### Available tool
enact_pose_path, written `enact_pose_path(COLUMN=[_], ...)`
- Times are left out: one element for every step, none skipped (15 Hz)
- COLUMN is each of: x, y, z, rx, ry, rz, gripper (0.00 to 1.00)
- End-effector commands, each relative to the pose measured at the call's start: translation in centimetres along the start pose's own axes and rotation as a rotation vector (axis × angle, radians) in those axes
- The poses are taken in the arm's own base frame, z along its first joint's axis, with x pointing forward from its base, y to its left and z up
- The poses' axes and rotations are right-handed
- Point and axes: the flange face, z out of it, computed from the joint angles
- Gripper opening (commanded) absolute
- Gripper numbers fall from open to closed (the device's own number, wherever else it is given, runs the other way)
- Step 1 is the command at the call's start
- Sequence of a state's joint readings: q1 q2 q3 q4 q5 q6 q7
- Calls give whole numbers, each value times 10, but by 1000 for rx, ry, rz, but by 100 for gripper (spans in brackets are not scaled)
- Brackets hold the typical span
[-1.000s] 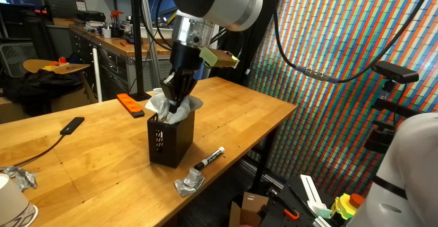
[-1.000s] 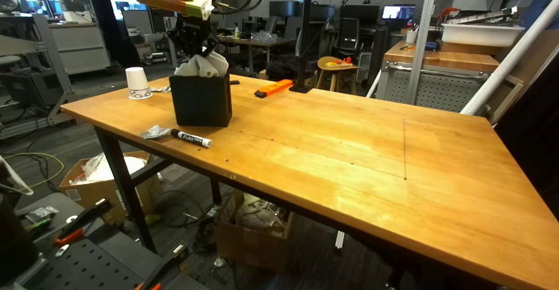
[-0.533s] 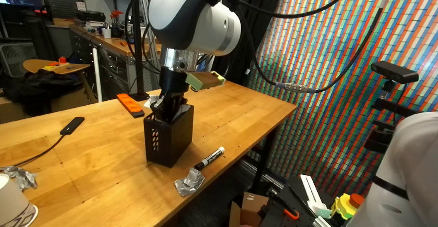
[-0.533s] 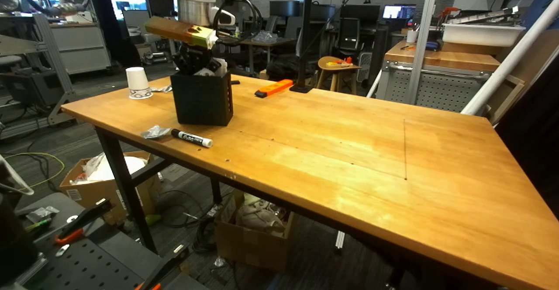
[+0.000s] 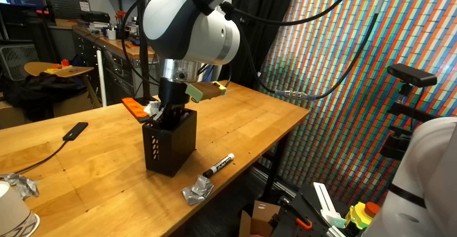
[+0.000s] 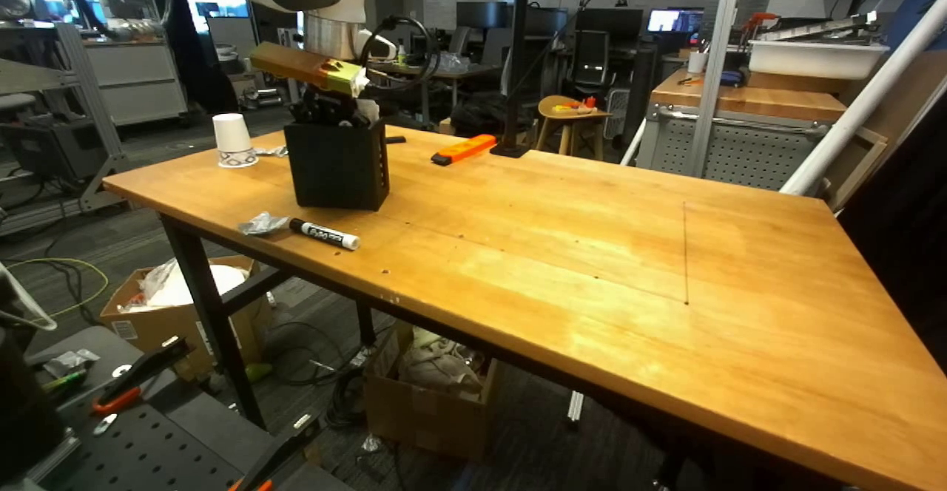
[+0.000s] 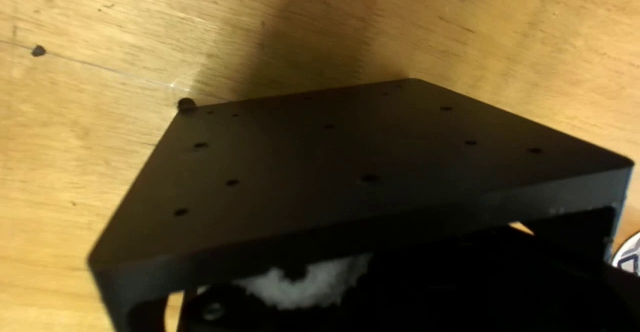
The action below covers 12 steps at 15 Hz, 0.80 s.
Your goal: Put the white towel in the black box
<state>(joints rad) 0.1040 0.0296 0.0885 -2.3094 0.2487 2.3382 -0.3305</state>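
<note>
Resting mostly inside the box point(image 5: 182, 145), it seemed, the towel point(image 5: 152, 107) poked one tuft above the rim. The gripper point(image 5: 170, 117) hung partly within, fingers hidden; it was shut, but its hold could not be told. Any release and lift-out likely remained. In an exterior view, a marker point(image 5: 218, 165) and scrap point(image 5: 198, 190) lay lower center on the table point(image 5: 110, 162); a striped backdrop point(image 5: 410, 33) took the upper right.

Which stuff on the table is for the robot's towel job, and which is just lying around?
For the job:
box
towel, part of it poking up above the box

Just lying around:
marker
silver scrap near the marker
cup
other scrap by the cup
orange thing
black gadget
</note>
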Motion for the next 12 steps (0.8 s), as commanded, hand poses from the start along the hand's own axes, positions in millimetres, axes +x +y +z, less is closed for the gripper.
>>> enact_pose_path(x=[6,6,6,6,6,6,7,7,7,7,8,10], y=[-5,-4,-4,-5,-5,-6,-7,-7,-8,-11,-12,-15], z=[-18,-31,-39,-53,-63,-78,-88,-101,-111,-120,-129,-135], rx=[22,16,14,8,7,-3,-9,-14,-19,-23,-24,-25], ry=[17,25,30,43,49,64,75,90,102,117,133,151], rz=[17,28,35,44,51,61,69,75,80,83,84,81], gripper=[0,0,0,0,0,0,0,0,0,0,0,0])
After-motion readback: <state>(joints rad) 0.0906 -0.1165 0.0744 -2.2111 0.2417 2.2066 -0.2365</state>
